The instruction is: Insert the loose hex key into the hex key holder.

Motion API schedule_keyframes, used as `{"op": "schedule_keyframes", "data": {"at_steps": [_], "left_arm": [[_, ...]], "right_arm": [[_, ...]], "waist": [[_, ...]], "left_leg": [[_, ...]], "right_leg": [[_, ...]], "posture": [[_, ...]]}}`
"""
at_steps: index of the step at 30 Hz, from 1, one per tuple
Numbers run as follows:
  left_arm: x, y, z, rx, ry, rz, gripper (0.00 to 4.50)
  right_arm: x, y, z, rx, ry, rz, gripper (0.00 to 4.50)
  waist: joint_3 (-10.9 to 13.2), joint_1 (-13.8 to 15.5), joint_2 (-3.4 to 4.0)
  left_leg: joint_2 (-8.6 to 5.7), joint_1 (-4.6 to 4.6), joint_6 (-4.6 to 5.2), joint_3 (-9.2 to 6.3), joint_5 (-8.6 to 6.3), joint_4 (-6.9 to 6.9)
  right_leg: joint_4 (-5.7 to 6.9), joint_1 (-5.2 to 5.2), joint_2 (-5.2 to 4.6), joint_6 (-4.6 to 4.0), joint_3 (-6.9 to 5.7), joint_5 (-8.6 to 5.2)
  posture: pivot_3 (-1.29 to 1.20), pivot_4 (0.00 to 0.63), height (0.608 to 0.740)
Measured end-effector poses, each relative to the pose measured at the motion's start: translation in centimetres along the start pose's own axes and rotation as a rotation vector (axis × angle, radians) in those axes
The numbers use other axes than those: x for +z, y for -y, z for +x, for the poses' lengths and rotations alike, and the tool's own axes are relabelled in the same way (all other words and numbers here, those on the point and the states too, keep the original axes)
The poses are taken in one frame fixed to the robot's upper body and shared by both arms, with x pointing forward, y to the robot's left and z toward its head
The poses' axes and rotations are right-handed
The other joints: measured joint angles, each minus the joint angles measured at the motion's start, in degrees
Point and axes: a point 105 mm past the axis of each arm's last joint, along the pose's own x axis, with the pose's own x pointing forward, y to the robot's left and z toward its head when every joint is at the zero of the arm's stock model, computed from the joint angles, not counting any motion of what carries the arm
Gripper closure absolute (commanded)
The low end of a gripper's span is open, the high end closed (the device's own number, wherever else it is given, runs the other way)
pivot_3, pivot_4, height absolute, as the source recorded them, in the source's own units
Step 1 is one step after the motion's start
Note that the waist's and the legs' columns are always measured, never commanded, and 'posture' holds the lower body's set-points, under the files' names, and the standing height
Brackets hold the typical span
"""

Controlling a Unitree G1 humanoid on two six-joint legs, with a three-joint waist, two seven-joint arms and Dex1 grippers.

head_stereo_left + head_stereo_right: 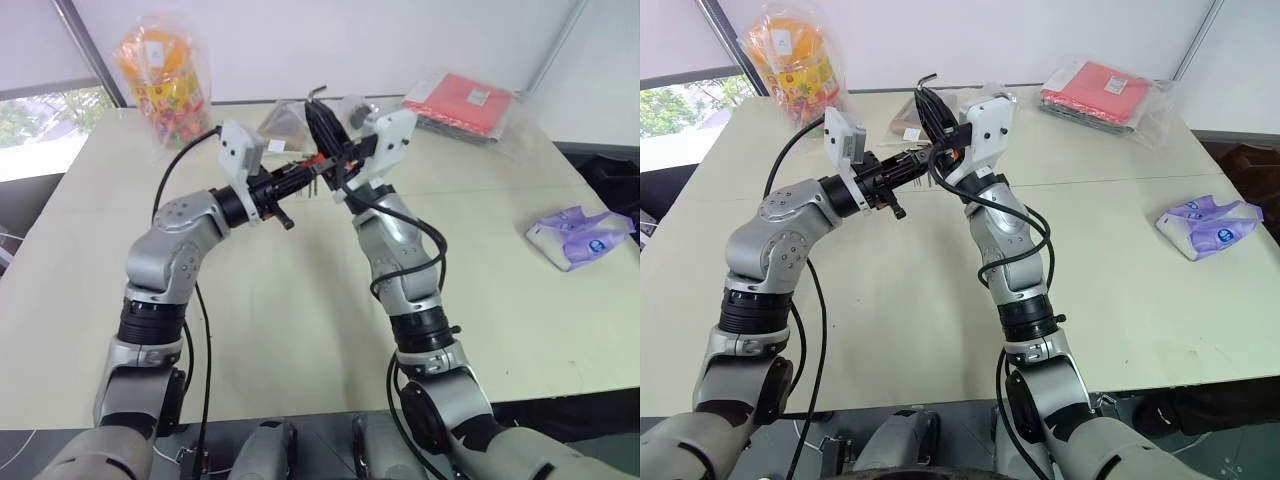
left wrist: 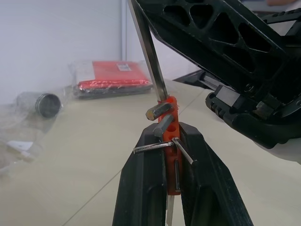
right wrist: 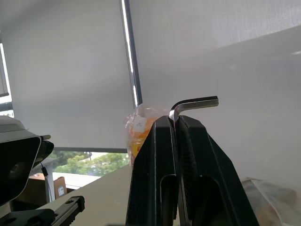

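Both pieces are in my grippers, held up over the table, with the key meeting the holder.

Nearest me, my left gripper (image 2: 173, 188) is clamped on the hex key holder (image 2: 171, 141), a small, light, stiff plastic block I judge could twist if pushed off-axis, so I hold it by its flat sides. My right gripper (image 3: 175, 123) is pinched on the loose hex key (image 3: 195, 102) just below its bend; thin smooth steel, rigid, likely to slip or pivot. Its long leg comes down to the holder's top end, touching or entering a slot; I cannot tell which. Beyond lies the red packet (image 2: 113, 77).
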Motion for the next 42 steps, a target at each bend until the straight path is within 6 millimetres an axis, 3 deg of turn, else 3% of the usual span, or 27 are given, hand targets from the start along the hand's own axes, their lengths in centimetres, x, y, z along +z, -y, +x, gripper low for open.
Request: {"op": "schedule_keyframes", "data": {"at_steps": [31,38,42], "left_arm": [[0.4,-0.2,-0.1,0.019,0.034,-0.032,4.50],[0.3,-0.4,-0.1,0.025,0.034,-0.043,4.50],[0.6,-0.4,0.0,0.022,0.042,-0.040,4.50]], "right_arm": [[0.3,-0.1,-0.1,0.011,0.006,-0.022,4.46],[-0.3,0.0,-1.5,0.049,-0.030,-0.123,4.46],[-1.4,0.4,-2.9,0.065,-0.088,-0.172,2.91]], "waist": [[0.0,0.0,0.00],[0.0,0.0,0.00],[0.0,0.0,0.00]], "left_leg": [[0.00,0.00,0.00,0.00,0.00,0.00],[0.00,0.00,0.00,0.01,0.00,0.00],[0.00,0.00,0.00,0.02,0.00,0.00]], "right_leg": [[0.00,0.00,0.00,0.00,0.00,0.00],[0.00,0.00,0.01,0.00,0.00,0.00],[0.00,0.01,0.01,0.00,0.00,0.00]], "posture": [[0.00,0.150,0.740],[0.00,0.150,0.740],[0.00,0.150,0.740]]}}
